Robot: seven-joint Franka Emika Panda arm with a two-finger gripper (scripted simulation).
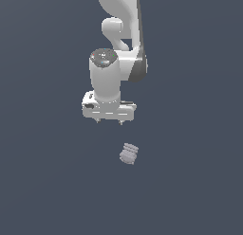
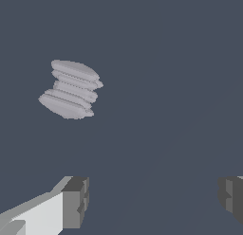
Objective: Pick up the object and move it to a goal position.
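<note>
The object point(image 1: 128, 153) is a small pale grey ribbed lump lying on the dark surface, a little toward the exterior view's right of my hand and nearer the camera. The wrist view shows the object point(image 2: 70, 89) as a stack of ridges, tilted, well clear of my fingers. My gripper point(image 1: 109, 121) hangs from the white arm above and behind it, fingertips pointing down. In the wrist view the gripper point(image 2: 154, 201) is open, with a wide gap between the two dark pads point(image 2: 76, 201) and nothing in it.
A plain dark grey-blue surface point(image 1: 47, 182) spreads around the object on all sides. The white arm point(image 1: 121, 49) rises behind the gripper toward the top of the exterior view.
</note>
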